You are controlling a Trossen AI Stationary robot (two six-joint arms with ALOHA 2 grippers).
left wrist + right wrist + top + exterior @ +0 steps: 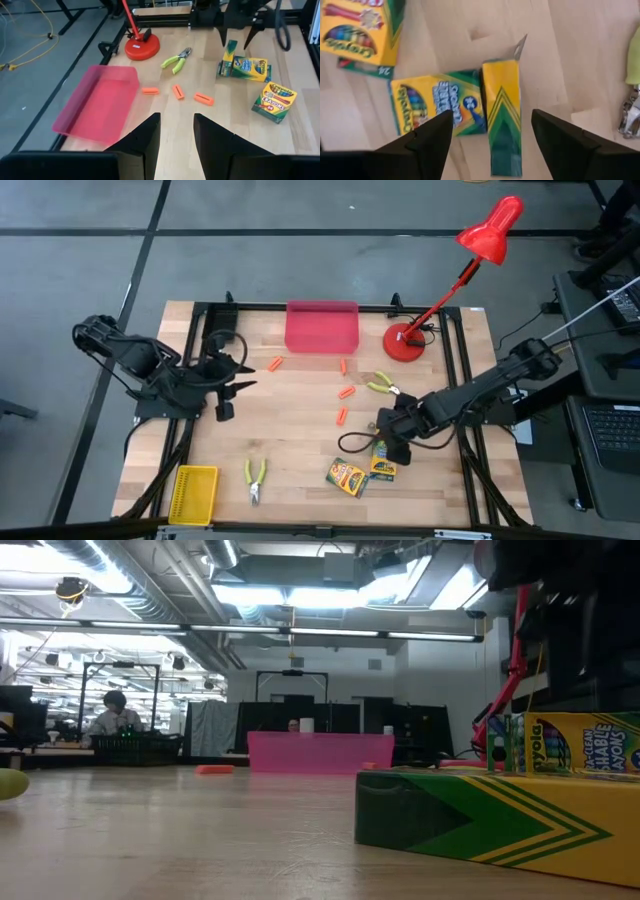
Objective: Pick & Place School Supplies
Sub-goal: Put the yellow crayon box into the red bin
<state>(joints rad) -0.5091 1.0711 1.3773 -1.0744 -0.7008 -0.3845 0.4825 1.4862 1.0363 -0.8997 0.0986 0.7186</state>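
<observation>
desk [300,430]: wooden top; supplies sit centre and on the right side.
tray [321,327]: pink, at the far edge, empty as far as I can see. Likely the drop target, my guess only.
right arm [480,390]: reaches in from the right, low over the box cluster.
left arm [150,370]: parked at the left side, waiting. Its jaws are part open with nothing between them, pointing across the desk.
right gripper [492,135]: jaws spread wide, straddling the on-edge box; not clamped on anything.
boxes: three near the front right. flat box [437,102] lies face up, touching the on-edge box [504,112], which stands on its long side with its end flap open. third box [362,30] lies just apart, nearer the front edge.
sticks [346,392]: four orange ones, scattered between the tray and the boxes, well apart from each other.
pliers [381,385]: green handles, just beside the right gripper; a second pair [256,478] lies front left. Not supplies, leave them.
step: judging by the pose, grasp of the on-edge box.
how: centre the jaws on the narrow faces, come down straight, close mid-length away from the flap.
risk: the near jaw could catch the flat box and drag it; the on-edge box may tip if touched off-centre.
check: lift slightly and confirm only one box comes up before moving.
</observation>
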